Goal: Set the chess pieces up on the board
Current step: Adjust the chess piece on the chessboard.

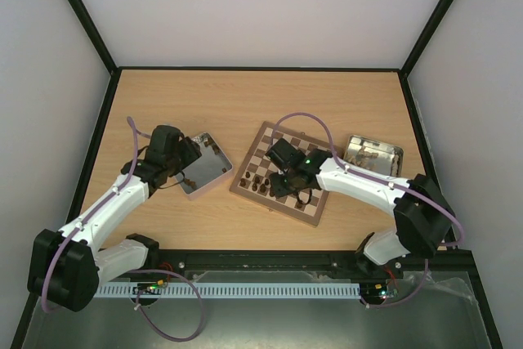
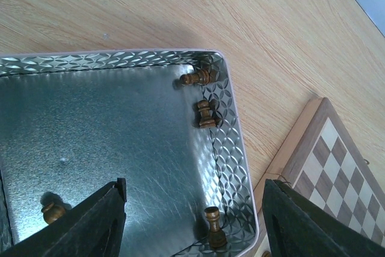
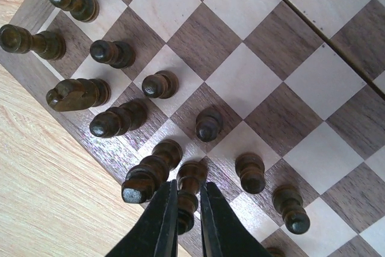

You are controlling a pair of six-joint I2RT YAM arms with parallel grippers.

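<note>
The board [image 1: 265, 146] lies mid-table, and several dark chess pieces [image 3: 159, 83] stand in two rows along its near-left edge [image 3: 36, 82]. My right gripper [image 3: 188, 194] is shut on one tall piece [image 3: 191, 177] that stands on an edge square; its fingers [image 3: 162, 221] press both sides. In the top view that gripper [image 1: 282, 181] is low over the board. My left gripper [image 2: 194, 188] hangs open above a metal tray [image 2: 120, 118]. A rook lies below the gap, untouched.
More pieces [image 2: 206, 114] lie in the left tray, two by its far corner and one [image 2: 53, 212] at the near left. The board's corner [image 2: 337, 167] lies just right of that tray. A second metal tray [image 1: 373, 155] holds pieces at the right.
</note>
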